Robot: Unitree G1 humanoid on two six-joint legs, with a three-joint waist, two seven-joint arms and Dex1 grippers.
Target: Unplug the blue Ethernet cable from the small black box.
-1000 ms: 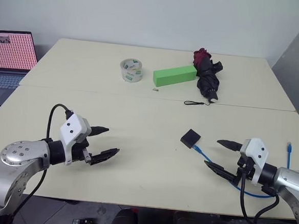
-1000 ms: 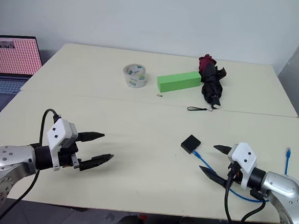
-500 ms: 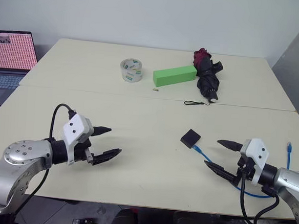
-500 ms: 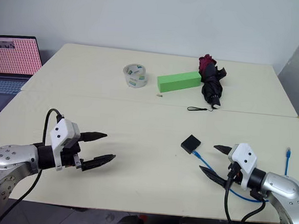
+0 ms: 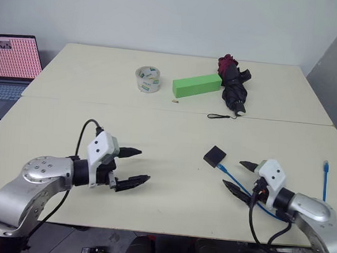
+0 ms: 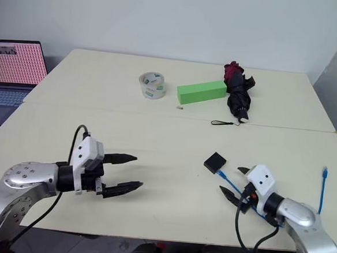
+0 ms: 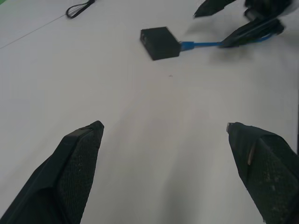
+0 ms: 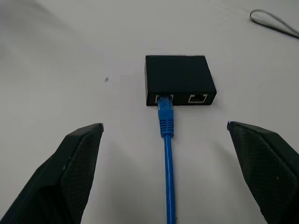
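Blue Ethernet cable (image 8: pixel 167 140) plugged into small black box (image 8: pixel 178 79); right pincer (image 6: pixel 232 181) open.

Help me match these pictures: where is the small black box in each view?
Left eye: small black box, right of centre.
Right eye: right of centre.
Left wrist: far end, centre.
Right wrist: middle, ahead of the pincer.
Shared landmark: the blue cable plugged into it.

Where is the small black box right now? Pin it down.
In the left eye view the small black box lies on the near table, right of centre, just ahead of the open right gripper, with the blue Ethernet cable plugged in.
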